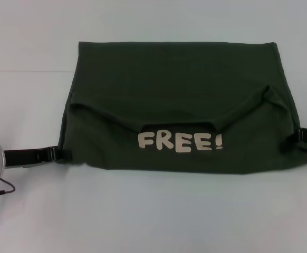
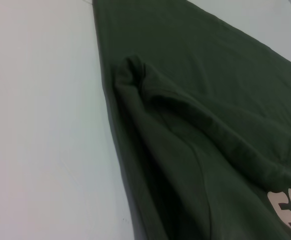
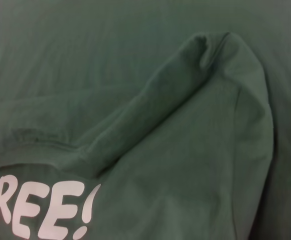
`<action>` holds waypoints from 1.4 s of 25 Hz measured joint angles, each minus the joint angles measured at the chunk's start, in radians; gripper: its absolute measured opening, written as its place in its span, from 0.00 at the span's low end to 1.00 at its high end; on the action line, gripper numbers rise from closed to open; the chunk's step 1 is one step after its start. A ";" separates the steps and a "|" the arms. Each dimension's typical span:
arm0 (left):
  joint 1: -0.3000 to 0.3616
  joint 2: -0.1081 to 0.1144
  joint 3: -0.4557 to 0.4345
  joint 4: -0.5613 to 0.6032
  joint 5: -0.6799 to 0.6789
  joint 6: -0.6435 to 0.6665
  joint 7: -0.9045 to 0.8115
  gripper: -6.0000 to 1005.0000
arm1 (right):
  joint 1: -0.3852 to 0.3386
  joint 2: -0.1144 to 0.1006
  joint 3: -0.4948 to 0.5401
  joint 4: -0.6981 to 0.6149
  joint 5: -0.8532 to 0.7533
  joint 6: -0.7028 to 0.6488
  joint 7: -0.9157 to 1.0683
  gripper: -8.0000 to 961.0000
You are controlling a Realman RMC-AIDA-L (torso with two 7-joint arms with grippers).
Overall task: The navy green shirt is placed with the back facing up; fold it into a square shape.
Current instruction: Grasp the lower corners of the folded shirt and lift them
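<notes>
- Nearest my head camera is bare white tabletop (image 1: 153, 216), with the navy green shirt (image 1: 180, 84) lying beyond it, spread wide across the middle.
- Its near part is folded over, so I see the pale lettering "FREE!" (image 1: 180, 141) facing up beside the near edge.
- My left end effector (image 1: 56, 154) sits low at the shirt's left near corner; I cannot tell its opening or grip.
- My right end effector (image 1: 303, 138) meets the shirt's right edge; same doubt there.
</notes>
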 joint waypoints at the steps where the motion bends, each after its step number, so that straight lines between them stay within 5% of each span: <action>1: 0.000 0.000 0.000 0.000 0.000 0.001 0.000 0.06 | -0.001 0.000 0.000 0.000 0.000 -0.001 0.000 0.37; 5: 0.000 0.001 -0.001 0.003 0.000 0.006 0.000 0.06 | -0.003 0.000 0.000 0.000 0.000 -0.002 0.001 0.28; 10: -0.001 0.004 -0.002 0.012 0.001 0.032 0.000 0.06 | -0.011 -0.002 0.010 -0.003 0.002 -0.020 -0.006 0.06; 23: 0.025 0.033 -0.028 0.079 0.029 0.259 -0.050 0.06 | -0.090 -0.051 0.040 -0.007 0.072 -0.294 -0.147 0.05; 35: 0.075 0.049 -0.148 0.139 0.198 0.590 -0.016 0.06 | -0.171 -0.044 0.045 0.003 0.069 -0.534 -0.347 0.05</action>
